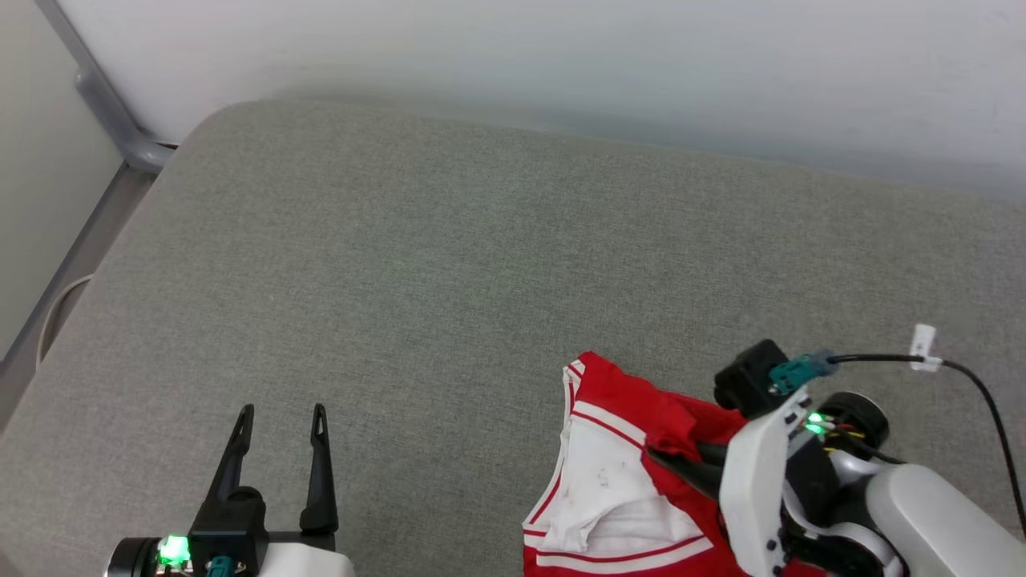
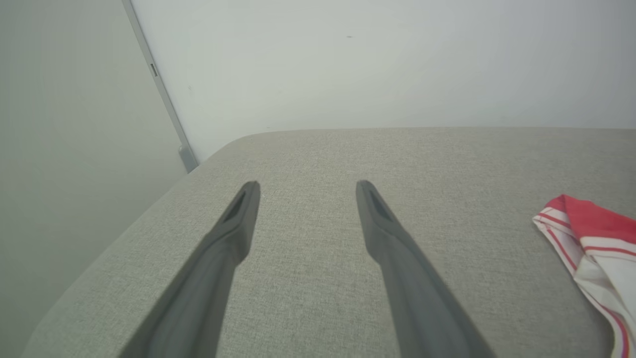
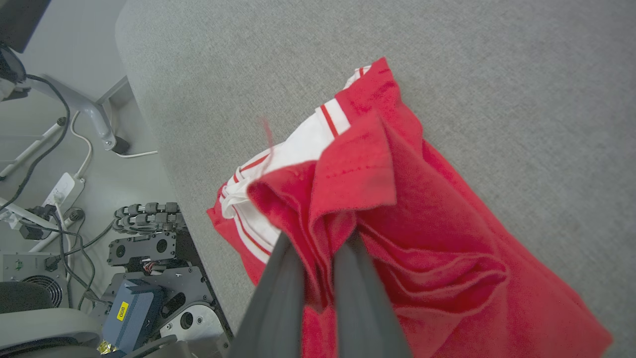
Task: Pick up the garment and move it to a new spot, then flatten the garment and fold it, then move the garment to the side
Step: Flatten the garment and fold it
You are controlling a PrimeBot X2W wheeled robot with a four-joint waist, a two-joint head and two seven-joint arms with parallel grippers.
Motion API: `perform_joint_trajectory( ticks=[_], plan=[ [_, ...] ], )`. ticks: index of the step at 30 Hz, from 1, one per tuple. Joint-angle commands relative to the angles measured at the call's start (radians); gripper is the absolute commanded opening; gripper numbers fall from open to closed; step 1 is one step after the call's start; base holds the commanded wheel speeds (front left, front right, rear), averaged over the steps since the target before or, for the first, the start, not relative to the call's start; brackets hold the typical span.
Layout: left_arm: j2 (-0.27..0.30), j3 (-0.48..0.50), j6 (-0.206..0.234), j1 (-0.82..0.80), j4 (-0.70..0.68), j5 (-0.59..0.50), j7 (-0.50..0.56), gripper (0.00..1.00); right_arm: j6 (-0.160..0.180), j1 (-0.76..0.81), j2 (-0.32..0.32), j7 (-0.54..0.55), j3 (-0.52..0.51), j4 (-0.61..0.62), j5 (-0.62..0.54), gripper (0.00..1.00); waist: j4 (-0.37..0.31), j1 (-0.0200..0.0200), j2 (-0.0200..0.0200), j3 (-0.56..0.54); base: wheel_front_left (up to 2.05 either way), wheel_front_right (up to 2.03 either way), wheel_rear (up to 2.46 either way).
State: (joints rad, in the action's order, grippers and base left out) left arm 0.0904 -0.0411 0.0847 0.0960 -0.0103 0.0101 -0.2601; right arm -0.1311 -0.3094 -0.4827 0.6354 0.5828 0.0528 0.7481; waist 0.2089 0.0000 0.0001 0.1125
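Right fingers (image 3: 278, 293) clamp a bunched red fold of the garment (image 3: 437, 233).

Red garment (image 1: 641, 473) with white striped trim, grey cushion (image 1: 449, 264)

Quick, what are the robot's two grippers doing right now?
The left gripper is open, holding nothing.
The right gripper is shut on the red jersey T-shirt.

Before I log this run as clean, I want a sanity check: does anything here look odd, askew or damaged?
The garment lies crumpled at the near edge of the grey surface, a red fold pinched in the right end effector. Its white fabric carries small dark specks, like stains. No tear shows.
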Motion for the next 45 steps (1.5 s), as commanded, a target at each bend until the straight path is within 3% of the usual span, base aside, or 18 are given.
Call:
perform_joint_trajectory(
  ticks=[1, 16, 21, 25, 26, 27, 28, 36, 40, 45],
  plan=[
    [-0.001, -0.002, 0.0, -0.015, 0.001, -0.002, -0.007, 1.0, 0.001, -0.043, 0.021, -0.018, 0.032, -0.021, -0.018, 0.0, 0.006, 0.0, -0.0001, 0.004, 0.0, 0.0, 0.0],
    [-0.018, -0.023, 0.004, -0.049, 0.011, 0.003, -0.007, 1.0, 0.001, -0.286, 0.182, -0.144, 0.289, -0.45, -0.111, 0.0, 0.045, 0.0, -0.0001, 0.051, 0.0, 0.0, 0.0],
    [-0.022, -0.028, 0.005, -0.057, 0.016, 0.005, -0.007, 1.0, 0.001, -0.307, 0.199, -0.153, 0.366, -0.583, -0.097, 0.0, 0.049, 0.0, -0.0001, 0.06, 0.0, 0.0, 0.0],
    [-0.022, -0.019, 0.008, -0.045, 0.02, 0.006, -0.007, 1.0, 0.001, -0.324, 0.206, -0.196, 0.397, -0.606, -0.063, 0.0, 0.039, 0.0, -0.0001, 0.052, 0.0, 0.0, 0.0],
    [-0.021, -0.017, 0.007, -0.04, 0.021, 0.006, -0.007, 1.0, 0.001, -0.328, 0.2, -0.21, 0.402, -0.6, -0.053, 0.24, 0.036, 0.0, -0.0001, 0.048, 0.0, 0.0, 0.0],
    [-0.018, -0.014, 0.005, -0.036, 0.024, 0.005, -0.007, 1.0, 0.001, -0.332, 0.191, -0.226, 0.403, -0.588, -0.04, 0.77, 0.033, 0.0, -0.0001, 0.042, 0.0, 0.0, 0.0],
    [-0.016, -0.011, 0.004, -0.034, 0.026, 0.005, -0.007, 1.0, 0.001, -0.331, 0.184, -0.245, 0.397, -0.574, -0.024, 1.0, 0.028, 0.0, -0.0001, 0.037, 0.0, 0.0, 0.0],
    [0.001, 0.006, -0.002, -0.011, 0.027, -0.001, -0.007, 1.0, 0.001, -0.278, 0.062, -0.385, 0.317, -0.412, 0.001, 1.0, -0.024, 0.0, -0.0001, -0.013, 0.0, 0.0, 0.0],
    [0.008, 0.009, -0.003, 0.012, 0.023, -0.005, -0.007, 1.0, 0.001, -0.224, 0.022, -0.47, 0.203, -0.363, -0.045, 1.0, -0.055, 0.0, -0.0001, -0.038, 0.0, 0.0, 0.0],
    [0.012, 0.009, -0.002, 0.025, 0.026, -0.006, -0.007, 1.0, 0.001, -0.128, 0.034, -0.589, 0.016, -0.343, -0.133, 1.0, -0.094, 0.0, -0.0001, -0.06, 0.0, 0.0, 0.0]
  ],
)
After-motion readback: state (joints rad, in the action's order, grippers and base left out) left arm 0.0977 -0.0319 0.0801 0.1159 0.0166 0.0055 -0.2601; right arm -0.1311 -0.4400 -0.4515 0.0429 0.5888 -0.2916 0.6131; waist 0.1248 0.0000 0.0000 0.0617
